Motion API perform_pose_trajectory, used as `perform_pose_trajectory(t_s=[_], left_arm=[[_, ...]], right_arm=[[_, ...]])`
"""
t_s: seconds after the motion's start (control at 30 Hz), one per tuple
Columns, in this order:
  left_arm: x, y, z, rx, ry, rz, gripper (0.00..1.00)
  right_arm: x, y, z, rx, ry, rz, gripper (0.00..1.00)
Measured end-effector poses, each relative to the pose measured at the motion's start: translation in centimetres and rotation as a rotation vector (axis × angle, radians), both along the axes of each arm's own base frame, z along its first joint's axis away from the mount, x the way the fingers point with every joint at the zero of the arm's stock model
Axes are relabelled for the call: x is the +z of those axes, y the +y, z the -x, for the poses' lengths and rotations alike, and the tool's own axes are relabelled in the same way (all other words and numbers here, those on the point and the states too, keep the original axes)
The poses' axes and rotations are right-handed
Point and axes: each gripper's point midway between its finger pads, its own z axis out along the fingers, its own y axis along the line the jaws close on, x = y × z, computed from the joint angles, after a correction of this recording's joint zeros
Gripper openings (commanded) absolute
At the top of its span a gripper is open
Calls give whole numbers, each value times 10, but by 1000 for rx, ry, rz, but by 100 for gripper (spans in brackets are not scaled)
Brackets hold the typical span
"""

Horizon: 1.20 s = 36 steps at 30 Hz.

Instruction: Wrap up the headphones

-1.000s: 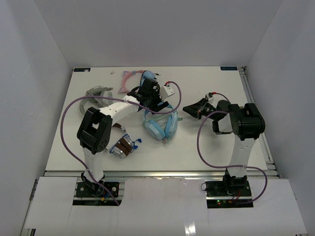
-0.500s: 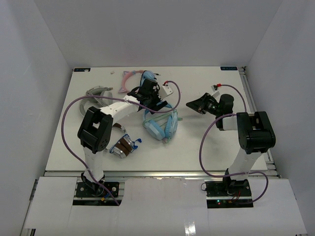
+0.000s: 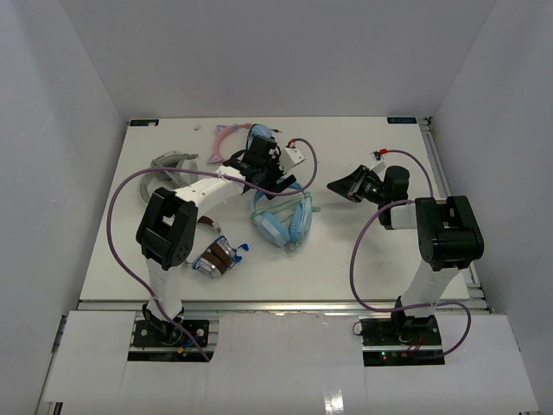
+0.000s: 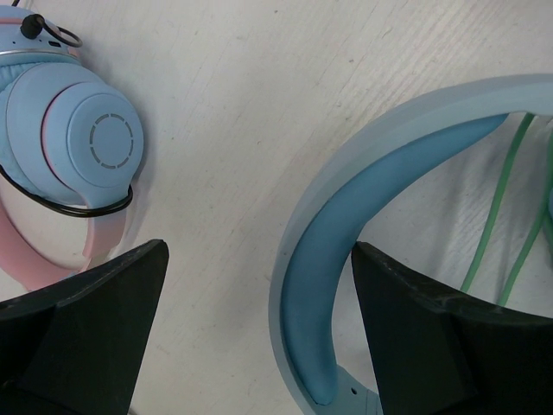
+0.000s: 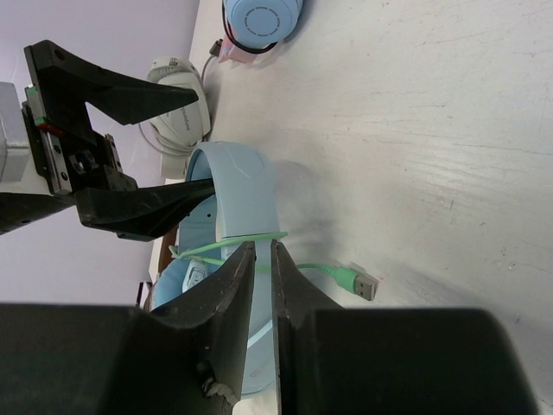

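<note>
The light blue headphones (image 3: pixel 281 226) lie mid-table with their headband (image 4: pixel 315 259) toward the back. My left gripper (image 3: pixel 275 181) hangs over that band, open wide, with the band between its fingers close to the right one. The pale green cable (image 5: pixel 232 243) crosses the band and ends in a USB plug (image 5: pixel 363 284) lying on the table. My right gripper (image 3: pixel 337 184) hovers to the right of the headphones, clear of them. It is shut to a thin slit and holds nothing.
The pink cat-ear pair (image 3: pixel 232 138) lies behind the left gripper, its blue earcup (image 4: pixel 86 138) near the left finger. A grey pair (image 3: pixel 171 164) sits at the back left. A brown and silver pair (image 3: pixel 216 257) lies by the left arm's base.
The right gripper has turned somewhat but has hardly moved from its place. Over the last half second almost nothing has moved. The left gripper has stayed open over the band.
</note>
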Motion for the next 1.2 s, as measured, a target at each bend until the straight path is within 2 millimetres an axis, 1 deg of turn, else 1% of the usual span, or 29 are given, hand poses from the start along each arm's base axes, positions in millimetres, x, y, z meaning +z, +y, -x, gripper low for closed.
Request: perform_pose_trajectory(t_s=[0.1, 0.2, 0.33, 0.43, 0.47, 0.53, 0.63, 0.7, 0.77, 0.8, 0.83, 0.87, 0.93, 0.97, 1.0, 1.03, 1.07, 1.1, 1.13, 1.2], left_arm=[[4, -4, 1, 4, 11, 28, 98], [13, -7, 0, 17, 22, 67, 98], [30, -8, -2, 41, 33, 119, 98], [46, -6, 0, 74, 32, 160, 98], [55, -4, 2, 98, 31, 180, 98], [78, 1, 4, 168, 20, 231, 98], [125, 7, 8, 289, -10, 365, 98], [157, 7, 18, 335, -8, 479, 98], [181, 6, 34, 347, 14, 581, 98], [190, 7, 43, 351, 17, 637, 98], [193, 11, 56, 359, 26, 680, 98], [191, 16, 71, 371, 36, 713, 98], [181, 27, 101, 399, 50, 759, 98], [174, 31, 117, 411, 65, 777, 98], [170, 32, 128, 412, 70, 806, 98], [168, 30, 137, 404, 67, 844, 98], [161, 31, 147, 405, 73, 865, 98], [150, 32, 159, 407, 86, 874, 98], [139, 33, 169, 413, 92, 875, 98], [116, 34, 187, 425, 106, 851, 98]], right_arm=[[-1, 0, 0, 0, 3, 2, 20], [-2, -1, 1, -2, 12, 8, 20], [2, -2, 2, -11, 15, 17, 20], [9, -1, 5, -17, 14, 37, 21], [10, -2, 7, -24, 21, 52, 21], [17, -1, 10, -37, 28, 98, 22], [38, 2, 11, -53, -4, 165, 22], [56, 3, 13, -69, -28, 214, 22], [74, 4, 16, -101, -55, 277, 24], [81, 6, 18, -121, -69, 315, 26], [87, 10, 23, -133, -79, 352, 27], [92, 17, 31, -136, -95, 385, 29], [95, 32, 53, -122, -114, 442, 32], [97, 40, 65, -106, -121, 463, 35], [98, 44, 75, -95, -130, 482, 39], [99, 46, 82, -91, -142, 497, 50], [98, 42, 87, -97, -149, 517, 54], [97, 36, 92, -106, -155, 538, 60], [96, 30, 97, -119, -160, 554, 71], [93, 19, 104, -141, -164, 581, 87]])
